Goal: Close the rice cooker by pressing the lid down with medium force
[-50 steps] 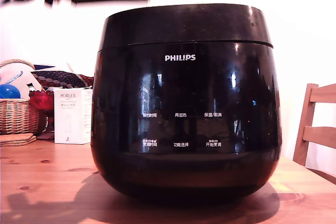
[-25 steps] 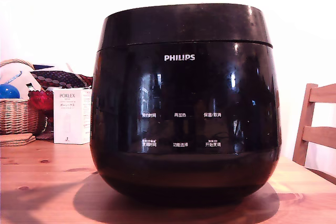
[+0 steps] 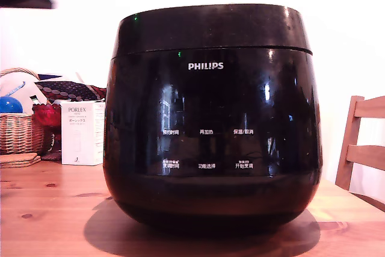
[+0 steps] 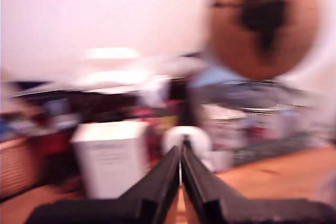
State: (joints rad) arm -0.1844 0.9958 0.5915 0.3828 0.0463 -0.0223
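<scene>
Rice cooker, upright on the tabletop, its vertical axis plumb and its PHILIPS logo facing the exterior camera. The lid sits down flush on the body, as in the earlier frames. What I see changed: the dark arm, a second ago above the cooker's upper corner on the exterior view's left, has drawn off to that frame's corner. In my blurred wrist view the end effector has its fingers pressed together, holding nothing. A white box and wicker basket stand behind the cooker.
</scene>
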